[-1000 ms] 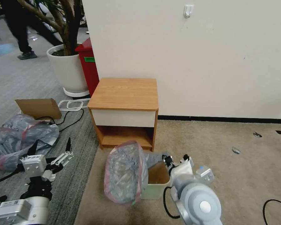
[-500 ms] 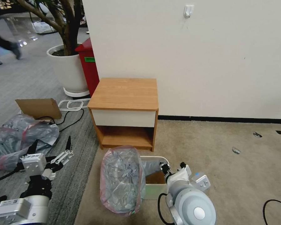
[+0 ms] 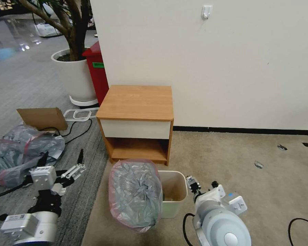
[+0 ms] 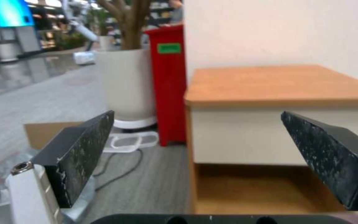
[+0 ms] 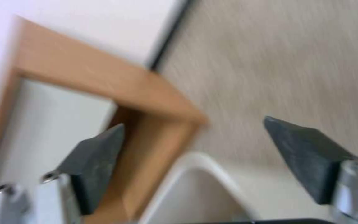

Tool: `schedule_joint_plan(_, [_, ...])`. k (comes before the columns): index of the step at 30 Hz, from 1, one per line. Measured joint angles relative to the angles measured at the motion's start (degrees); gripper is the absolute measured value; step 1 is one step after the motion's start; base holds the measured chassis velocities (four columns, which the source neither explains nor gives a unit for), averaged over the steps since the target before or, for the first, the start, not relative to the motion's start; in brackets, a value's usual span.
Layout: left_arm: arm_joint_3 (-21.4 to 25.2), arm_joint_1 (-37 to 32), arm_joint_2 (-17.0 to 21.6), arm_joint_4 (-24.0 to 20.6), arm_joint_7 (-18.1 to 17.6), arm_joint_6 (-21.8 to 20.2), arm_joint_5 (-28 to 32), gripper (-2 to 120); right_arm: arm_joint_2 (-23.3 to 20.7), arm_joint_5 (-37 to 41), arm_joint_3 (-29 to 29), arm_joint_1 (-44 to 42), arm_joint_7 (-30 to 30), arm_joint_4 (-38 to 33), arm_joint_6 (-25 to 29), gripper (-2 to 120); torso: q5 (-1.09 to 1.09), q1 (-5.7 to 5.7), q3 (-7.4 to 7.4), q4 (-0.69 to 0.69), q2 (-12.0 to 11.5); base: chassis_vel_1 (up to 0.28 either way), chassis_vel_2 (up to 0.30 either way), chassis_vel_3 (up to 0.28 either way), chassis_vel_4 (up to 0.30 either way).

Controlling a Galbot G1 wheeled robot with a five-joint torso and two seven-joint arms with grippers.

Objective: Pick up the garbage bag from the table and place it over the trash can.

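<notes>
nearest the camera, at about five o'clock in the head view, the right gripper is hovering just beside the right rim of the trash can. in its wrist view the right gripper is showing its two dark fingers spread wide with nothing between them, though that picture is smeared, so the gap to the rim is hard to judge. at about eight o'clock the left gripper is hanging high over the grey carpet, well apart from the bin; its own view shows the left gripper gaping open and empty, facing the table.

at six o'clock the cream trash can is standing upright on the beige carpet. the garbage bag is sitting against the bin's left side, bulging and standing taller than the rim, pink-red edge around grey crinkled plastic; it seems to be draping onto the left rim only, leaving the rest of the opening uncovered.

further out at twelve o'clock the table is standing against the wall, its top bare. at nine o'clock a heap of grey-pink bags is lying on the floor. at eleven o'clock a red bin and a white planter are standing beyond.
</notes>
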State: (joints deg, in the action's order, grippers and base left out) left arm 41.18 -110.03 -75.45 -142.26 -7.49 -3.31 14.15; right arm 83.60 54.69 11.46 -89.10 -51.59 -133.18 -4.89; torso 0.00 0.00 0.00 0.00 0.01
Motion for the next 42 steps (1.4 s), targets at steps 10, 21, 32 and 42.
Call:
schedule_joint_plan(10, [-7.39,1.73,3.84,7.33,1.85,0.82,-4.2,100,-1.23,-32.13,10.6,-7.08,36.26,8.65,9.14,100,0.0,0.0,0.0,0.0,-0.01,0.0,0.0,0.0,0.0])
schedule_joint_plan(21, [-15.6,7.27,6.81,13.18,0.37,-4.0,-5.41,100,-2.47,-38.93,10.3,-9.59,37.91,10.18,16.75,100,0.0,0.0,0.0,0.0,-0.01,0.0,0.0,0.0,0.0])
schedule_joint_plan(32, [-21.79,12.43,8.82,16.8,-5.71,-13.55,-4.99,75,-1.5,-39.59,10.06,-11.5,36.1,8.45,17.24,100,-0.01,0.0,0.0,0.0,-0.01,0.0,0.0,0.0,0.0])
schedule_joint_plan(42, [-26.13,15.6,8.96,21.02,-7.47,-14.67,-4.82,53,0.31,-41.24,8.53,-12.16,35.6,7.84,16.96,100,0.0,0.0,0.0,0.0,-0.01,0.0,0.0,0.0,0.0])
